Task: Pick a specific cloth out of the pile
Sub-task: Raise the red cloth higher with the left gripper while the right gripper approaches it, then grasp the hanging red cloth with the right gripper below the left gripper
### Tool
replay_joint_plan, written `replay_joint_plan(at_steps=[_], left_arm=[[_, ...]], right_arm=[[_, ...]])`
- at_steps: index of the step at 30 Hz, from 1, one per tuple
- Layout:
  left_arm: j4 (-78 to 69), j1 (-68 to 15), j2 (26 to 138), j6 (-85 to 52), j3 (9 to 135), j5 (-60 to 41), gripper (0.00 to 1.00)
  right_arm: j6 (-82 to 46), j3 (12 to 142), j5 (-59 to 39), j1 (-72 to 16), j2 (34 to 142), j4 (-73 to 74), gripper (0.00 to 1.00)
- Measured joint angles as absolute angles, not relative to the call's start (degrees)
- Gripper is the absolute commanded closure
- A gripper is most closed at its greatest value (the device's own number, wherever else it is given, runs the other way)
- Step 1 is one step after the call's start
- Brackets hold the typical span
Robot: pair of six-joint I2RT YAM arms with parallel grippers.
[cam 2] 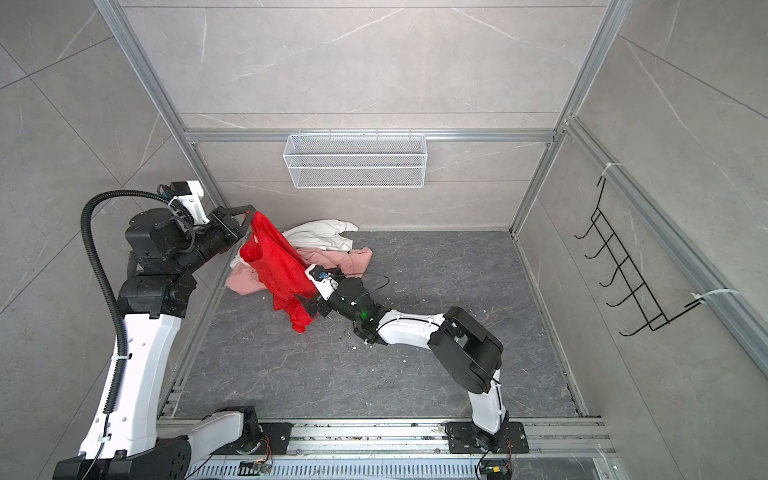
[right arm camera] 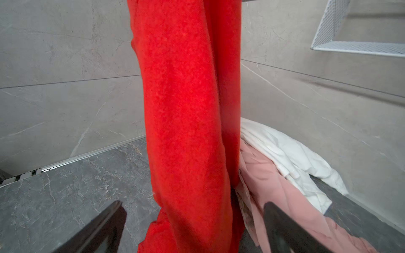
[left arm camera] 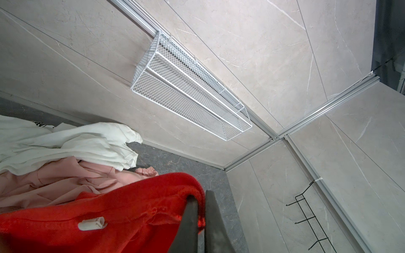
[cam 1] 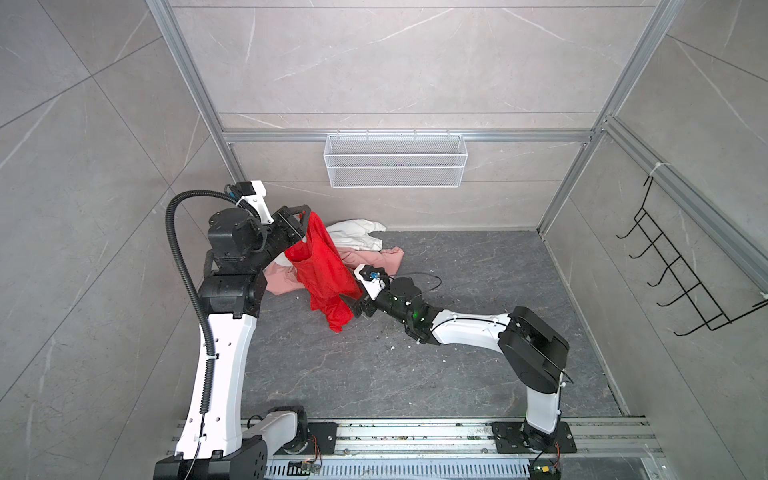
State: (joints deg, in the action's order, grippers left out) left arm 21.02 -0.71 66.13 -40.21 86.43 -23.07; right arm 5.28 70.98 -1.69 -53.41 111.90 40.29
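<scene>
Pile (cam 1: 384, 257) on dark floor (cam 1: 415, 365), pale walls (cam 1: 395, 62)

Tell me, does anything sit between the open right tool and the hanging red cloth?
Nothing visible does. The red cloth hangs from the shut left tool, straight ahead of the right tool, whose jaws stand open. The pink cloth and white cloth lie beyond, not between.
</scene>
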Motion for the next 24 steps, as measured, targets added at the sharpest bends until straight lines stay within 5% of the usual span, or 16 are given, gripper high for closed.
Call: replay_joint_plan(at_steps=[13,24], left_arm=[[20.6,-0.7,65.6,-40.7,85.6,-23.2,1.0],[20.6,-0.7,65.4,-40.8,85.6,-23.2,1.0]], right_arm=[[8.9,78.4,0.3,-54.0,121.3,48.2,0.01],[8.7,83.5,1.3,-54.8,125.6,50.1,0.33]])
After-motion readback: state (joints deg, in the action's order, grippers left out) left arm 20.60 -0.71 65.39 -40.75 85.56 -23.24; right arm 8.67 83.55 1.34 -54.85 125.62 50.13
